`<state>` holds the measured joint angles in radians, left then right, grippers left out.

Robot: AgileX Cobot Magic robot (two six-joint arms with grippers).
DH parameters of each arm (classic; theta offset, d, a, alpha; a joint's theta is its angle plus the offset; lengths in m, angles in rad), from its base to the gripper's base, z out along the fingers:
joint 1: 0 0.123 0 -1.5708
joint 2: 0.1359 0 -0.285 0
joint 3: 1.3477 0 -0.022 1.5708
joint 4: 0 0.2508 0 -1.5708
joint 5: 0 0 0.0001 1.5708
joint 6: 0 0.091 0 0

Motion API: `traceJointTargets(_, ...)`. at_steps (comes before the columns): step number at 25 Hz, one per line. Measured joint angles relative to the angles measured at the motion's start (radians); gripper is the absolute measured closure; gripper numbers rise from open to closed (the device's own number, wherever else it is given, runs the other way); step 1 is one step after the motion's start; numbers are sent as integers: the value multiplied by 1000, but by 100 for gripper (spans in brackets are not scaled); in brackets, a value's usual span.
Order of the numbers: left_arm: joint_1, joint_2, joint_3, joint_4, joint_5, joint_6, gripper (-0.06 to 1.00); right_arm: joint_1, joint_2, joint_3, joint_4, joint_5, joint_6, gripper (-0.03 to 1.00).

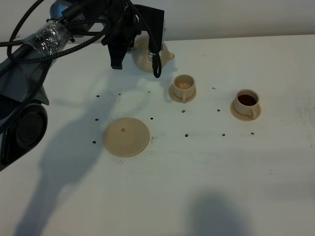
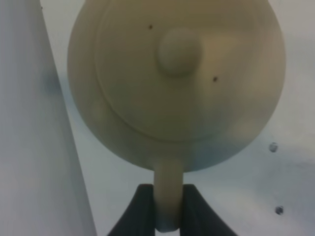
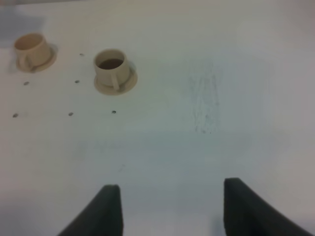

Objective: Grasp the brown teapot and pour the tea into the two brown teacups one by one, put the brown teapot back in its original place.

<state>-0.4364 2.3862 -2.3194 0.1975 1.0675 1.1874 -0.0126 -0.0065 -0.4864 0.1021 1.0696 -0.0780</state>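
Gripping the teapot (image 2: 177, 83) by its handle, left gripper (image 2: 169, 209) must next tip it over the unfilled-looking left cup (image 1: 183, 86); right cup (image 1: 246, 102) holds tea.

One teapot (image 1: 143, 59), two teacups (image 1: 184, 83) (image 1: 246, 100), three saucers (image 1: 126, 137) (image 1: 172, 92) (image 1: 236, 112).

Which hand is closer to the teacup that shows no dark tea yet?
Left. The left hand grips the teapot by its handle, close to that teacup. The right hand hangs open over the table, with that teacup far off.
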Motion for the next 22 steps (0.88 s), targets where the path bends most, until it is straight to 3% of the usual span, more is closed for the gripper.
traceJointTargets(11,11,77,0,-100,-95,76,78,0,0,0,0,0,0,52)
traceJointTargets(22,11,86,0,-107,-103,87,78,0,0,0,0,0,0,52)
